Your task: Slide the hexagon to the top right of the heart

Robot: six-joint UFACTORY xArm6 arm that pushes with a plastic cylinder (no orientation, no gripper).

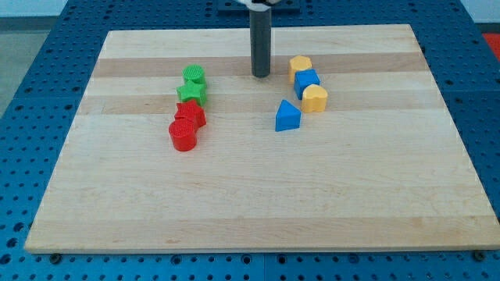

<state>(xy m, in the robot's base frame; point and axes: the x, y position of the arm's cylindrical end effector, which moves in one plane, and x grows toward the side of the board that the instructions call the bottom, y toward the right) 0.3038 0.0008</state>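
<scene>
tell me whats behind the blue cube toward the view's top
The yellow hexagon sits right behind the blue cube, apparently touching. Its lower edge is covered by the cube. My tip stands left of both.

All I can see of my arm is the rod: a straight, smooth cylinder, dark grey to near black, with a faint lighter sheen running down one side. It keeps the same thickness along its whole visible length and ends in my tip (261, 75), cut flat and blunt. Directly above the rod sits a small pale, whitish fitting with dark edges, mostly cropped. No cables, screws or markings show.
</scene>
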